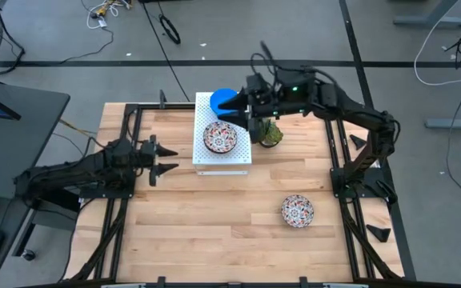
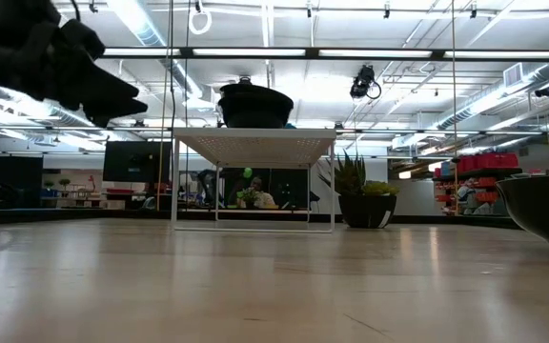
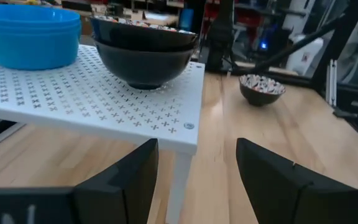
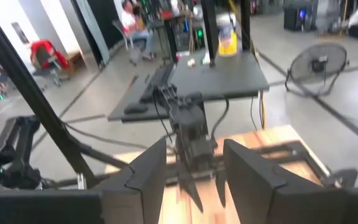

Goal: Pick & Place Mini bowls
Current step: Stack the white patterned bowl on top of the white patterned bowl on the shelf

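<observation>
On the white perforated box (image 1: 222,162) stand a stack of blue mini bowls (image 3: 30,34) and, beside it, a stack of patterned mini bowls (image 3: 145,53), dark on the outside. One more patterned bowl (image 1: 298,211) rests on its base on the table at the near right. My left gripper (image 3: 196,180) is open, level and low at the table's left, pointing at the box with nothing between its fingers. My right gripper (image 4: 194,177) is open and empty, high over the box's far end by the blue bowls (image 1: 224,102).
A small green potted plant (image 1: 269,133) stands just right of the box, under my right arm. Black frame rails (image 1: 126,200) run along the table's left and right sides. Bare wood lies between the box and the near edge.
</observation>
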Available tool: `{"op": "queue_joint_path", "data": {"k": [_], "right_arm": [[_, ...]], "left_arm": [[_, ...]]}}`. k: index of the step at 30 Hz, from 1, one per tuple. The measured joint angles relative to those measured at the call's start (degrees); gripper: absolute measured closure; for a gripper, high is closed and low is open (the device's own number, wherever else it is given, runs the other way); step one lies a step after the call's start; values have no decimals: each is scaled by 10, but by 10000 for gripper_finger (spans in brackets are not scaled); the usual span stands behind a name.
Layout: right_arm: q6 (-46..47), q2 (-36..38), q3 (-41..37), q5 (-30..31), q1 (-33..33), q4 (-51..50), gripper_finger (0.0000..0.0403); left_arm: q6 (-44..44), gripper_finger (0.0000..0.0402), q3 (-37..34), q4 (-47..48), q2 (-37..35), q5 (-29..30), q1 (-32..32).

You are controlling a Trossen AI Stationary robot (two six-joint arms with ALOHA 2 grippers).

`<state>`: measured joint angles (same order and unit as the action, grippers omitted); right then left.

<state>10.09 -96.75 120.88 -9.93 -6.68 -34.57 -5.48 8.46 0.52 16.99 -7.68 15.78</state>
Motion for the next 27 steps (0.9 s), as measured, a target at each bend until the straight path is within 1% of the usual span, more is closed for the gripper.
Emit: {"op": "queue_joint_path", "data": {"k": [5,10,20,27], "right_arm": [[0,-19,0,0,0,-24,240],[0,-29,0,0,0,-26,240],[0,-35,0,0,0,-27,240],[0,-35,0,0,0,-28,240]], "left_arm": [[-12,181,-51,-30,-46,1,0],[-14,181,-78,-37,-83,1,0],[5,181,-79,-28,-156,10,0],[16,181,-79,-21,-159,24,0]]}}
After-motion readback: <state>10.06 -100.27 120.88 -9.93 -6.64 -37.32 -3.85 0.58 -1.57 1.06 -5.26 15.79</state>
